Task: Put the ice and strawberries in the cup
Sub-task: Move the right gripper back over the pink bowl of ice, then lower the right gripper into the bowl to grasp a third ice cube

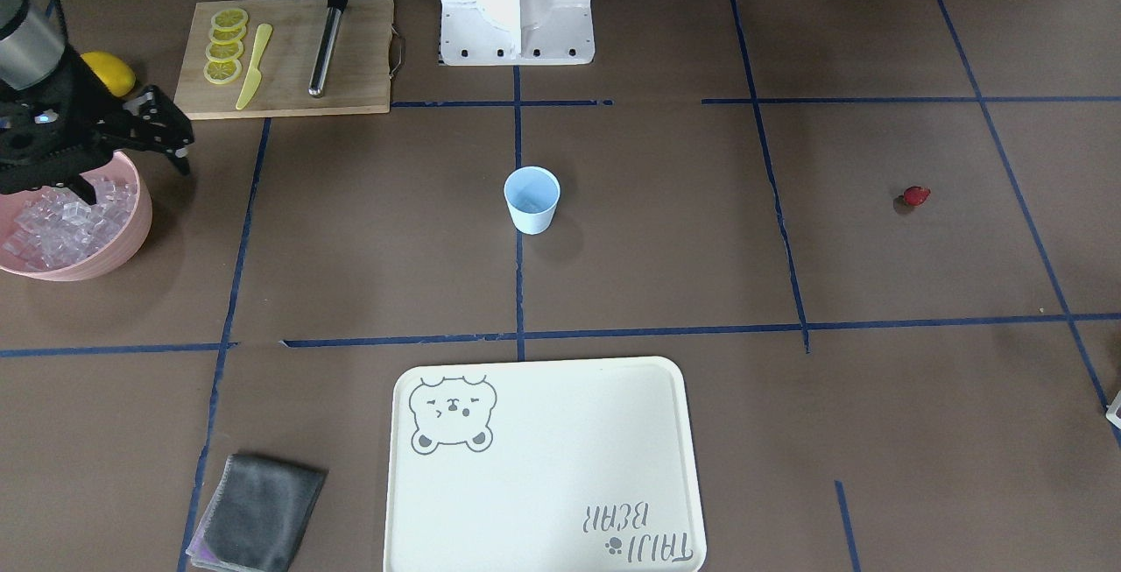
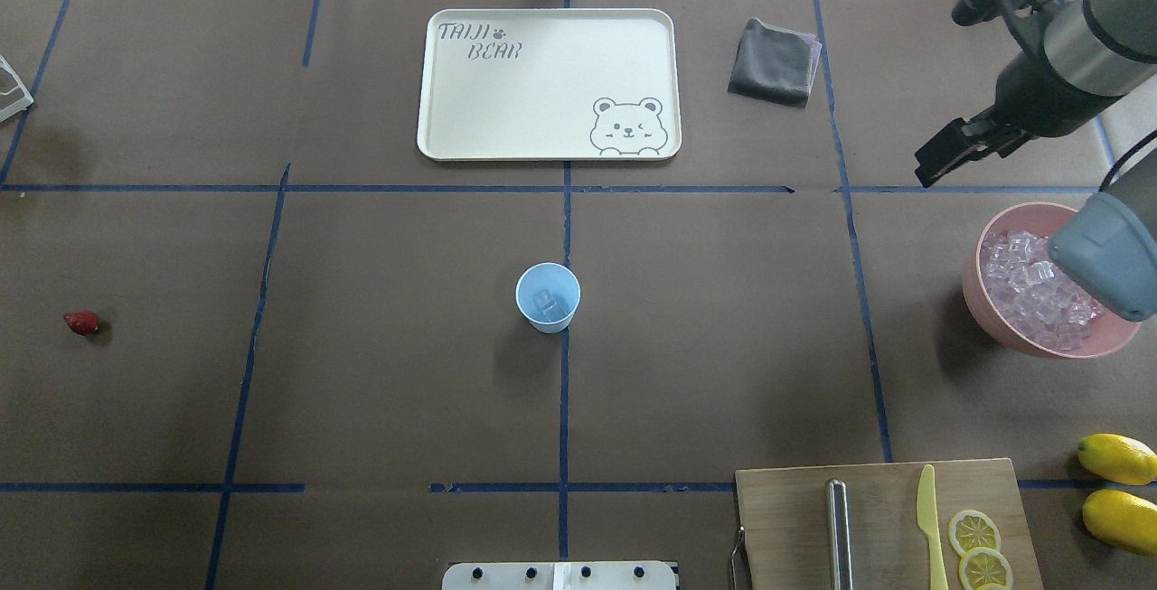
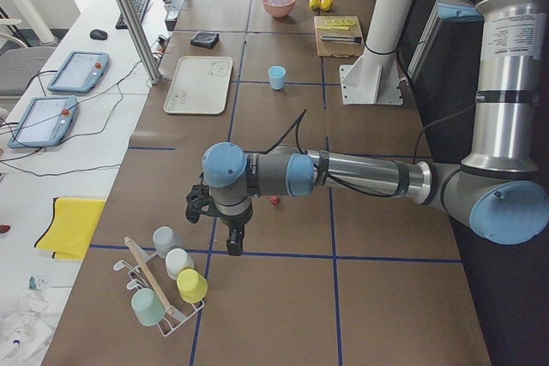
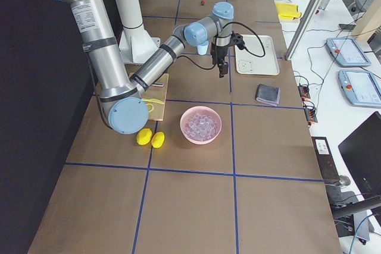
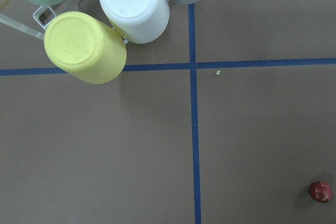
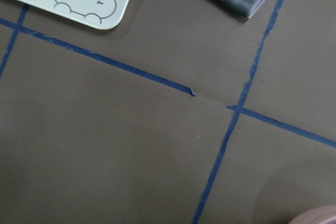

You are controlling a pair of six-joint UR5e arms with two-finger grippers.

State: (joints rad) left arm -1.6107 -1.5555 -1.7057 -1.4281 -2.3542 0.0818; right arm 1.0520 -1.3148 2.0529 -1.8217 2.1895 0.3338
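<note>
While R arm point(image 2: 1076, 52) hangs near bowl point(image 2: 973, 276) | L arm point(image 3: 352, 176) outstretched near strawberry point(image 3: 274, 200)

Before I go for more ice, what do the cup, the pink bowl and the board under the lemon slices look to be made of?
Cup: pale blue, thin-walled, smooth and matte; probably plastic. Pink bowl: one even colour with a soft sheen; likely plastic, though glazed ceramic can't be ruled out. Board: tan with visible grain; wood or bamboo.
</note>
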